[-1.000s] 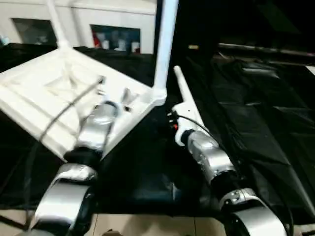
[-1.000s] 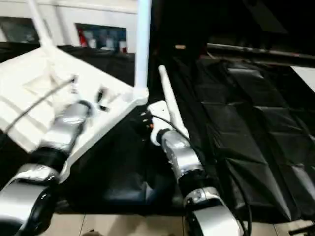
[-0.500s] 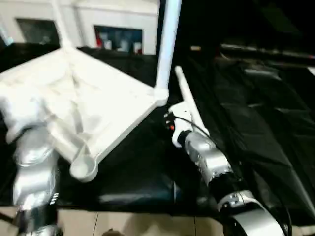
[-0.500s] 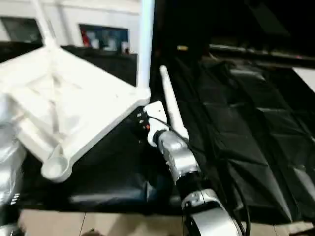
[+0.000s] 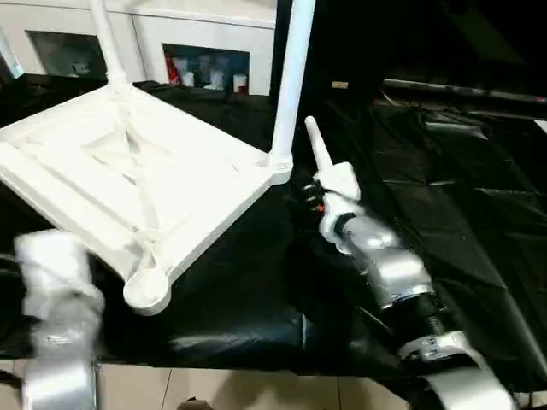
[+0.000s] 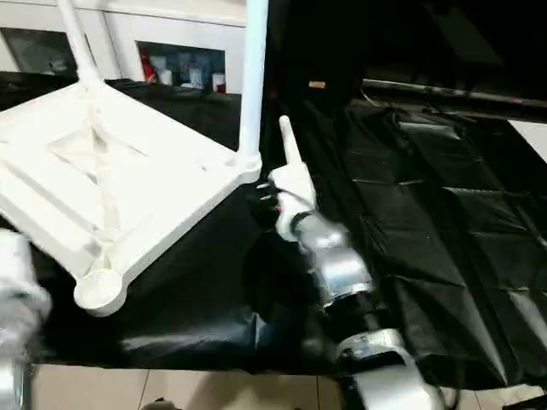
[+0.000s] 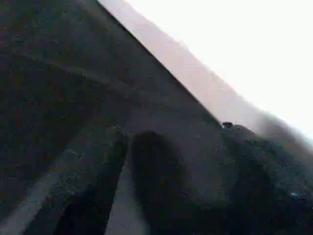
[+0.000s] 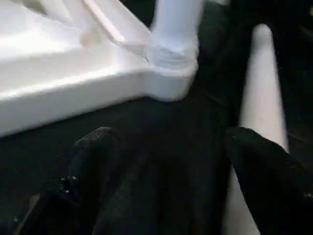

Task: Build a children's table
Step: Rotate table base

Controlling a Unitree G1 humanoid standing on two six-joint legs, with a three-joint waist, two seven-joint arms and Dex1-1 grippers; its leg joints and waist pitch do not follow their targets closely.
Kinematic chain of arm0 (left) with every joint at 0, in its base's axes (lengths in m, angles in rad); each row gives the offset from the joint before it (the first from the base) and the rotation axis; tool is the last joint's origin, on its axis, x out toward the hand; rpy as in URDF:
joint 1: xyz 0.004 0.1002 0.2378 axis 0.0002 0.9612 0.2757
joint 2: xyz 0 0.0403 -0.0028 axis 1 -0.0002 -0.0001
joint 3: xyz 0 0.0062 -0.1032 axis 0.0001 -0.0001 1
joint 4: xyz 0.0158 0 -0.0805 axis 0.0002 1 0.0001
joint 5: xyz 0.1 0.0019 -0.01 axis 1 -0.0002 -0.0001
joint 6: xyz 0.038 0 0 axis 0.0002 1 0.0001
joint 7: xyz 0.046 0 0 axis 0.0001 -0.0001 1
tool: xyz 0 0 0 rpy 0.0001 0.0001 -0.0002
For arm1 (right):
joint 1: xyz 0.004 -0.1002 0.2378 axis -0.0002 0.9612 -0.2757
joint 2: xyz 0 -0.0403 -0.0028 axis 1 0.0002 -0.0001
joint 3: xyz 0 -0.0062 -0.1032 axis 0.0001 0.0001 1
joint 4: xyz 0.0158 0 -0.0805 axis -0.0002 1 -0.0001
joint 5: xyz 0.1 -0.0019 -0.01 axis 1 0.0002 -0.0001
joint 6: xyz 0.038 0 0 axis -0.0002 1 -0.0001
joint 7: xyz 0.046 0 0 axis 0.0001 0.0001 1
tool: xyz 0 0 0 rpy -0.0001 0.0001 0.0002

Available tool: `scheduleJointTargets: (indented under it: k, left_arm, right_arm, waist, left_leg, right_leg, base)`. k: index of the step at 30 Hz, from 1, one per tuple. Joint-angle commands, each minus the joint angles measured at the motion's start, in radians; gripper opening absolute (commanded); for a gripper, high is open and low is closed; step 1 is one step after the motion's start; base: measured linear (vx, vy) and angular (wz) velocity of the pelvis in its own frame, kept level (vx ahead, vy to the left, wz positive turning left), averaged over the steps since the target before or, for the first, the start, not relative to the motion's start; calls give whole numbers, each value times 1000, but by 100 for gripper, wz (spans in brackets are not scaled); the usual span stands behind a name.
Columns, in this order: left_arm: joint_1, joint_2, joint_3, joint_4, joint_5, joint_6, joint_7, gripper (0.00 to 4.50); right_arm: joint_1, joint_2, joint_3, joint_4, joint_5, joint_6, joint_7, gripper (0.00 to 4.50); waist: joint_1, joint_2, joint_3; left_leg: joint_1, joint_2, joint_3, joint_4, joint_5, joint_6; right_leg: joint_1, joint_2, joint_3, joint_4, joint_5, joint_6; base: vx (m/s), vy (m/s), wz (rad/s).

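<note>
The children's table lies upside down: its white ribbed tabletop [image 5: 128,171] rests on black cloth at the left. One upright leg [image 5: 291,77] stands in the right corner socket and another [image 5: 107,43] in the far corner. The near corner socket [image 5: 147,290] is empty. A loose white leg [image 5: 314,145] lies on the cloth right of the tabletop. My right gripper [image 8: 171,147] is open low over the cloth, with the loose leg [image 8: 259,88] along one finger [image 8: 266,171] and the fitted corner just ahead. My left gripper [image 7: 181,142] is open with nothing in it, its arm [image 5: 55,290] at the near left.
A white cabinet with glass doors [image 5: 205,64] stands behind the work. Creased black cloth [image 5: 461,213] covers the surface out to the right. A strip of pale floor [image 5: 231,389] runs along the near edge.
My left arm has pulled back off the tabletop's underside to the near left, and its fingers have spread apart. My right gripper has moved a little to the right and up, over the loose leg.
</note>
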Motion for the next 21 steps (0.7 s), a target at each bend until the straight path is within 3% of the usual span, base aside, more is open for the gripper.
scheduleJointTargets:
  k: [1,2,4,7,10,11,14,16,17,18,19,21]
  left_arm:
    - [-6,0,-38,-20,-25,33,-41,347]
    - [-4,-1,-78,-47,-53,64,-87,347]
    - [-21,21,-118,-46,-28,42,-113,347]
    - [-41,30,-135,-43,-25,50,-122,347]
    - [-64,54,-177,-36,-38,46,-168,347]
    - [-67,60,-186,-37,-42,48,-178,354]
    - [-71,64,-203,-35,-48,45,-195,354]
    - [-75,89,-267,-31,-57,28,-259,354]
    - [-77,102,-292,-29,-60,23,-287,354]
    - [-77,117,-319,-22,-64,17,-321,354]
    - [-79,136,-343,-6,-71,2,-359,354]
    - [-85,166,-371,20,-73,-27,-403,354]
  right_arm:
    - [-18,-5,-8,-24,-8,38,-8,391]
    - [-43,-30,-14,-34,-6,96,-8,391]
    - [-87,-53,-28,-4,-16,122,-35,391]
    - [-135,-69,-53,47,-8,131,-55,391]
    - [-200,-88,-71,130,4,138,-61,391]
    - [-210,-91,-73,139,6,143,-59,417]
    - [-228,-91,-85,161,17,155,-63,426]
    - [-273,-90,-108,218,38,202,-61,445]
    - [-294,-91,-114,248,45,223,-59,445]
    - [-313,-90,-119,280,51,230,-57,445]
    - [-336,-89,-121,324,53,231,-53,445]
    - [-369,-86,-129,386,58,231,-52,445]
  waist:
    - [-2,28,-61]
    - [-4,28,-58]
    - [-2,29,-59]
    - [-2,32,-57]
    - [-6,29,-59]
    - [-4,30,-61]
    - [-5,29,-67]
    - [-7,21,-69]
    - [-6,21,-68]
    - [-6,13,-65]
    - [-5,18,-65]
    - [-6,17,-61]
  left_leg:
    - [-1,1,4,-62,-209,8]
    - [-3,0,2,-64,-221,10]
    - [2,1,2,-63,-232,9]
    - [4,0,3,-61,-239,3]
    - [0,-2,0,-62,-240,-2]
    - [4,-2,3,-58,-225,-3]
    - [-2,-2,3,-53,-152,0]
    - [-2,-3,5,-51,-128,9]
    - [-3,-4,6,-51,-131,14]
    - [-2,-2,8,-52,-146,15]
    - [-1,-2,7,-52,-152,13]
    - [0,-1,8,-53,-179,5]
  right_leg:
    - [55,-48,54,-77,-95,-122]
    - [58,-47,53,-78,-123,-116]
    - [55,-48,53,-82,-157,-110]
    - [50,-48,53,-83,-183,-110]
    - [56,-51,50,-82,-204,-102]
    - [52,-50,52,-80,-175,-108]
    - [60,-49,53,-65,-58,-137]
    - [62,-47,53,-60,-21,-154]
    - [61,-48,52,-59,-34,-163]
    - [60,-50,53,-63,-62,-162]
    - [59,-52,53,-60,-81,-162]
    - [54,-54,53,-68,-141,-150]
  base:
    - [0,0,0]
    - [0,0,0]
    - [0,0,0]
    - [0,0,0]
    - [0,0,0]
    - [0,0,0]
    - [0,0,0]
    - [0,0,0]
    - [0,0,0]
    - [0,0,0]
    - [0,0,0]
    - [0,0,0]
